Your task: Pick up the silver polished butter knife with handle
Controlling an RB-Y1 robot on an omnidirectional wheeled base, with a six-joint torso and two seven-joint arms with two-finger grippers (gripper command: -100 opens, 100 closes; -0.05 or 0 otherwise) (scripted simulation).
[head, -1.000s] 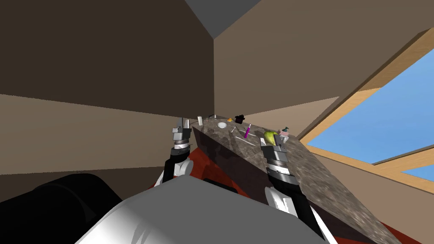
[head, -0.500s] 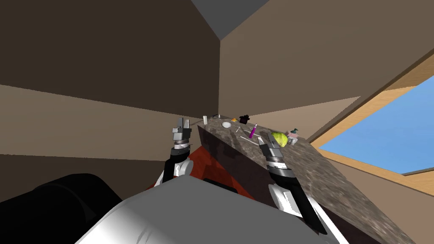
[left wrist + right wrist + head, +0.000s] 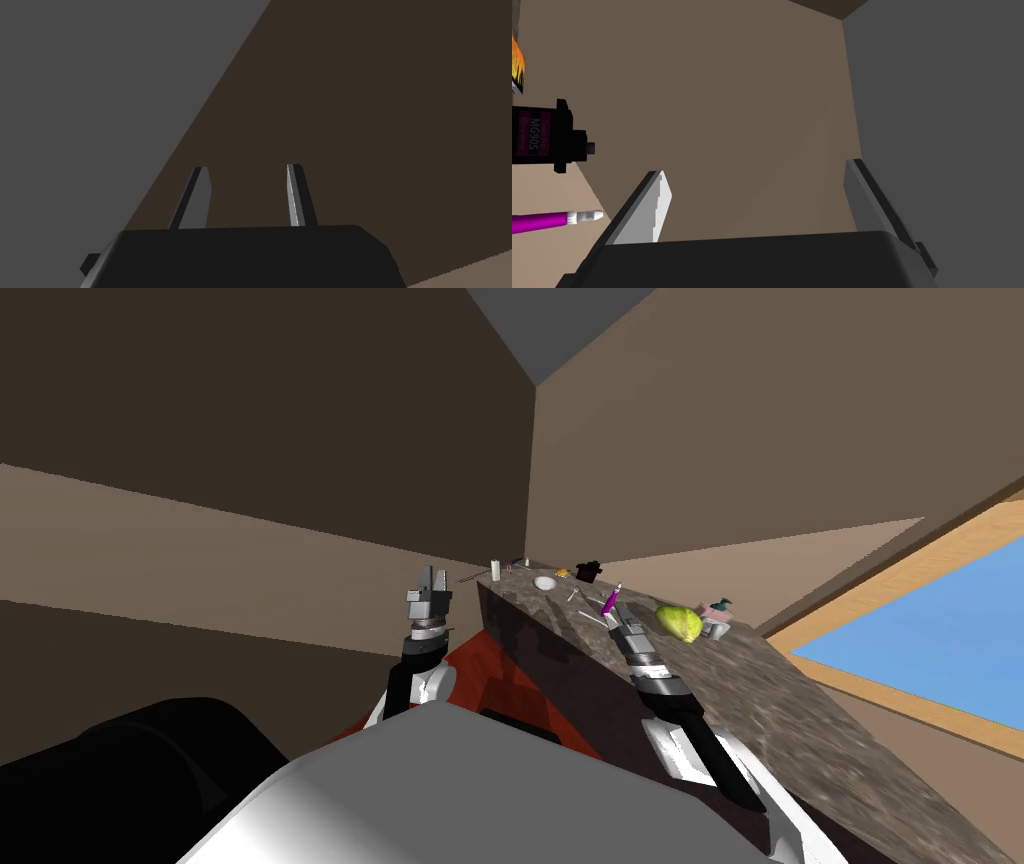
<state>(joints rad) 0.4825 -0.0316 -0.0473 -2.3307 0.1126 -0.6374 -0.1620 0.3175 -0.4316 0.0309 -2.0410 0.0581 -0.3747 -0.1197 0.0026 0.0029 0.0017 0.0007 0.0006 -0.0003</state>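
On the dark marbled counter lies a thin silver utensil, which I take for the butter knife. It lies just short of a magenta brush. My right gripper hovers over the counter at the utensil's near end, open with nothing between its fingers. In the right wrist view that gripper points at a brown wall, with the magenta brush and a black servo off to one side. My left gripper is held up off the counter's left end, open and empty.
Also on the counter are a yellow-green fruit, a soap dispenser, a white dish, a white cylinder, a second small silver utensil and the black servo. Red floor lies below the counter's front.
My head view has swung, shifting the counter rightward. My right gripper has reached forward from beside the fruit to the thin utensil by the magenta brush. The left arm has not moved.
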